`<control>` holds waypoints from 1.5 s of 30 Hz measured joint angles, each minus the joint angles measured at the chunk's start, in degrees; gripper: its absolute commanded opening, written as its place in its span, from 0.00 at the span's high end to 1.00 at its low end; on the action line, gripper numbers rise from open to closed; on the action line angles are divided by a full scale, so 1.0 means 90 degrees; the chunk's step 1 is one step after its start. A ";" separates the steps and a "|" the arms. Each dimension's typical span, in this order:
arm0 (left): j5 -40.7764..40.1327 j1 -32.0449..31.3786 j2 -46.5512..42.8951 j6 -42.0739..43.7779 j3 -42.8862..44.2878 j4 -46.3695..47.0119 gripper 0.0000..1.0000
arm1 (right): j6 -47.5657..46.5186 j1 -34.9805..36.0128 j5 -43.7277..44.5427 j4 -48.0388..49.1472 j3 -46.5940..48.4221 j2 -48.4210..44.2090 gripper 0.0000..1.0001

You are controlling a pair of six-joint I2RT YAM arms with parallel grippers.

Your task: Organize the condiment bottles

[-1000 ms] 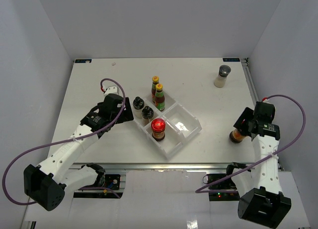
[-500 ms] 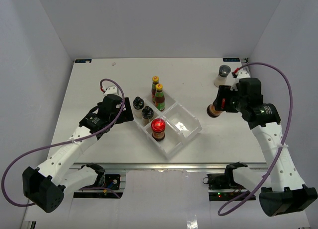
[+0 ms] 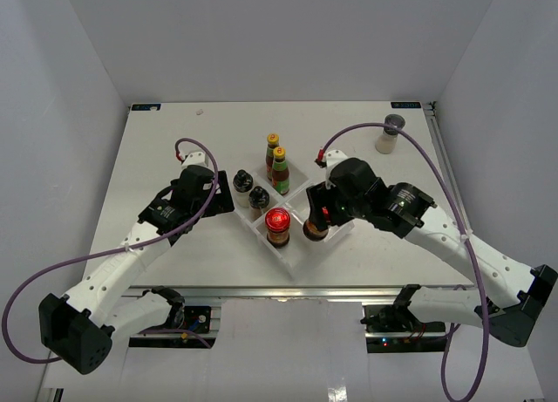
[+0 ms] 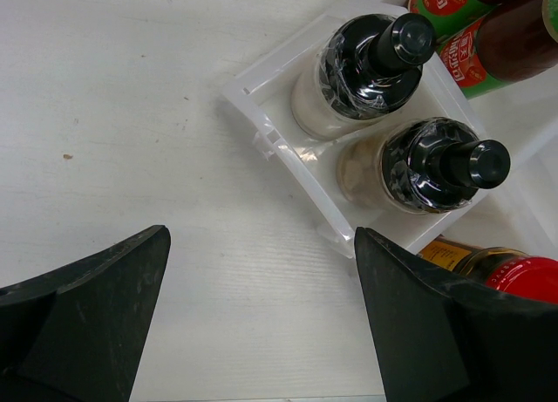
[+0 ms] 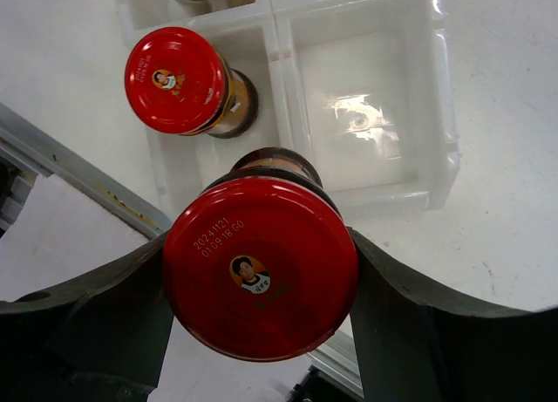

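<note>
Right arm [image 3: 436, 232] outstretched; claw [image 3: 319, 214] clamps jar [image 5: 260, 280], seemingly above tray [image 5: 375, 88].

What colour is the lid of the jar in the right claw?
The jar has a red lid, clearest in the right wrist view.

Left wrist view's edge cropping sauce bottles [image 4: 501, 49] and red-lidded jar [image 4: 514, 275]; right wrist view, own lid hiding body of held jar [image 5: 260, 267].
</note>
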 measured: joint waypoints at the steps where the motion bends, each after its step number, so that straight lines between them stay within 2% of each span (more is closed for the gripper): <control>1: 0.0000 0.0001 -0.0013 -0.0001 0.0000 0.0000 0.02 | 0.0048 0.0144 0.0009 0.0009 0.0000 0.0032 0.92; 13: -0.0003 0.0002 -0.0072 -0.0007 0.0000 -0.0002 0.02 | 0.0361 0.0996 0.0334 0.0556 -0.0211 0.0313 0.92; 29: -0.0005 0.0002 -0.0157 -0.0004 0.0000 0.0000 0.02 | 0.0397 0.1209 0.0399 0.1498 -0.1048 0.0712 0.90; 35: -0.0056 0.0002 -0.0169 -0.0004 0.0000 -0.0005 0.02 | 0.0350 0.1209 0.0527 0.1881 -0.1370 0.0716 0.74; 39: -0.0126 0.0005 -0.0169 -0.0004 0.0000 -0.0005 0.02 | 0.0299 0.1209 0.0589 0.2132 -0.1596 0.0718 0.56; 41: -0.0146 0.0007 -0.0169 -0.0004 0.0000 -0.0005 0.02 | 0.0286 0.1209 0.0600 0.2193 -0.1651 0.0749 0.42; 45: -0.0174 0.0007 -0.0169 -0.0004 0.0000 -0.0007 0.02 | 0.0268 0.1209 0.0626 0.2261 -0.1654 0.0935 0.26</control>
